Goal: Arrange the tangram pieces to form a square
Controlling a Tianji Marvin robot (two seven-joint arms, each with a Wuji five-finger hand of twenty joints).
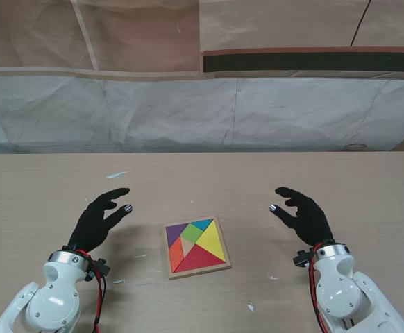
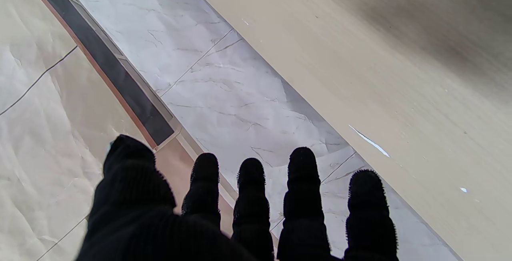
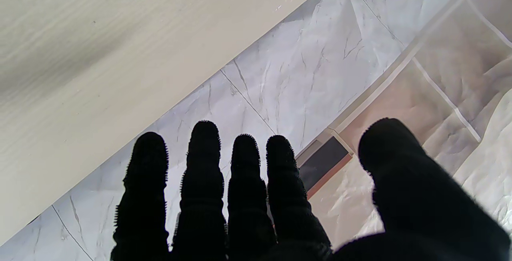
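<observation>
A wooden square tray (image 1: pixel 196 272) lies in the middle of the table, holding coloured tangram pieces (image 1: pixel 200 248) fitted into a square: purple, green, blue, yellow, red, orange. My left hand (image 1: pixel 99 217) in its black glove hovers to the tray's left, fingers apart, holding nothing. My right hand (image 1: pixel 303 214) hovers to the tray's right, also open and holding nothing. Both wrist views show only gloved fingers (image 2: pixel 252 197), (image 3: pixel 204 173) against the table and the backdrop; the tray is out of those views.
The wooden table (image 1: pixel 202 180) carries small white scraps, one (image 1: pixel 116 174) far from me on the left and a few (image 1: pixel 250 306) near the tray. A crumpled white sheet (image 1: pixel 202 114) hangs behind the table's far edge.
</observation>
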